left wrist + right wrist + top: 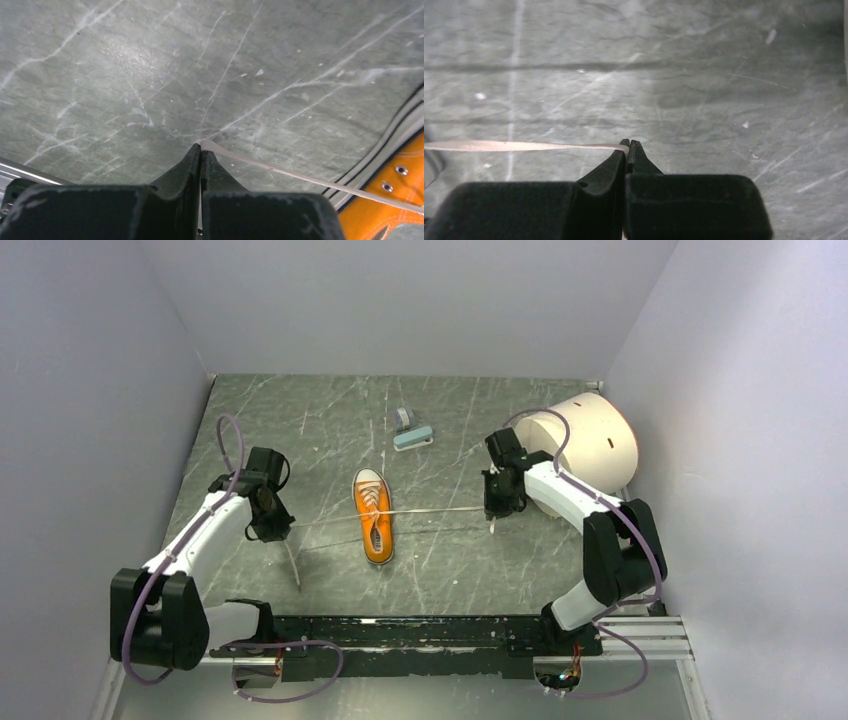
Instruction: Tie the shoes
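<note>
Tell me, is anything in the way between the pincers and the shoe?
No, nothing visible. The left pincer and right pincer each pinch a lace running straight to the shoe. Small blocks lie beyond its toe.

1 sneaker (373, 520), 2 lace ends (325, 521) (435, 510), 1 L pincer (200, 150), 1 R pincer (629, 148), 1 tub (600, 435), 2 sm blocks (412, 438) (403, 418)

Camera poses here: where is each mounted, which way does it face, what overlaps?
Top external: above and behind the bases, looking down on the table, left arm, right arm and sneaker.
Left wrist: on the left arm, looking along the left tool, shut on the left lace, toward the sneaker's side.
Right wrist: on the right arm, looking past the right tool, shut on the right lace, across the table.
Shared: top and left wrist show the sneaker; all show taut lace.
</note>
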`<state>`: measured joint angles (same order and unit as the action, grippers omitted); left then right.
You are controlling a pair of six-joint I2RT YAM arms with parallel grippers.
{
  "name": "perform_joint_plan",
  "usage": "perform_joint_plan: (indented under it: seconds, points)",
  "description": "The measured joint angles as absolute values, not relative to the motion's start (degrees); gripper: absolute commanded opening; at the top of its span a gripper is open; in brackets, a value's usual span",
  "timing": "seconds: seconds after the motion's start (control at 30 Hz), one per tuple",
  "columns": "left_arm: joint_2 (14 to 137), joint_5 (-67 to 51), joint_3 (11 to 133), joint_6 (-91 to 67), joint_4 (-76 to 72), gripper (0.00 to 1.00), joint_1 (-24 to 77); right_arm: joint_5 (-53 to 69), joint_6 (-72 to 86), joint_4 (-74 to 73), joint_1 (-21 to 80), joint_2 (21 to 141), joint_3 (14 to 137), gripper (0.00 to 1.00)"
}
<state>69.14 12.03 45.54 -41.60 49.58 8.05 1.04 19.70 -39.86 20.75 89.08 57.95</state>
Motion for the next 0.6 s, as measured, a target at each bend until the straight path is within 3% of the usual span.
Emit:
perform_joint_plan:
  seconds: [0.33,0.37,0.4,0.43,0.47,0.5,0.6]
  points:
    - [76.6,4.8,40.9,-44.7,45.7,0.05,2.3,-4.9,24.0,-35.0,21.3,91.3,55.1,0.00]
    - [76.6,4.8,40.9,-44.8,45.6,0.16,2.0,-4.3,23.6,-34.2,21.4,91.3,55.1,0.00]
    - [76.4,4.9,41.0,-44.8,45.4,0.37,1.8,-3.4,23.0,-33.3,21.6,91.2,55.1,0.02]
    - [76.2,5.0,41.0,-44.7,45.2,0.56,1.6,-2.5,22.3,-32.8,21.9,91.2,55.1,0.11]
    - [76.1,5.7,41.3,-44.4,45.5,0.85,1.5,-1.4,21.4,-32.0,22.3,91.0,55.1,0.21]
    - [76.0,6.4,42.0,-44.1,45.7,0.95,1.3,-0.2,20.3,-31.4,22.5,90.7,55.1,0.32]
    - [76.0,7.2,45.7,-40.7,45.4,0.97,1.1,3.6,16.9,-30.4,23.4,89.4,56.2,0.57]
